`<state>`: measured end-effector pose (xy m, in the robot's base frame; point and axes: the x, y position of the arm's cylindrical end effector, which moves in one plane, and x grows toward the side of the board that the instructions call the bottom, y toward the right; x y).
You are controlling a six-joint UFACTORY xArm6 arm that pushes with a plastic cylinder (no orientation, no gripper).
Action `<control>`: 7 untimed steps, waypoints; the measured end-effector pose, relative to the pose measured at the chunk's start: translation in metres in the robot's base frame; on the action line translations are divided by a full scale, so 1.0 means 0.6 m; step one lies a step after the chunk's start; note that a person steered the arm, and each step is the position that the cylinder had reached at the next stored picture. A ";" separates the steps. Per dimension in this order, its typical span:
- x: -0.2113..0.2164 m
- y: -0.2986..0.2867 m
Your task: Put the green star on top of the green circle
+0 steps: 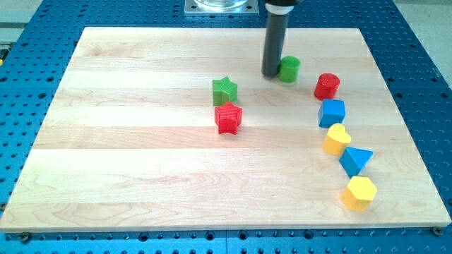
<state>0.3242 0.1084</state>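
The green star sits near the middle of the wooden board, toward the view's top. The green circle is a short cylinder to the star's upper right. My tip is at the end of the dark rod, right beside the green circle on its left, touching or almost touching it. The star is well to the left of the tip and a little below it.
A red star lies just below the green star. Down the view's right run a red cylinder, a blue cube, a yellow heart, a blue triangle and a yellow hexagon. The board's edge borders blue perforated table.
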 end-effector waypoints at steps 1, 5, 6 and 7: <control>-0.005 0.031; -0.186 0.057; -0.123 -0.153; 0.063 -0.315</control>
<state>0.3619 -0.0804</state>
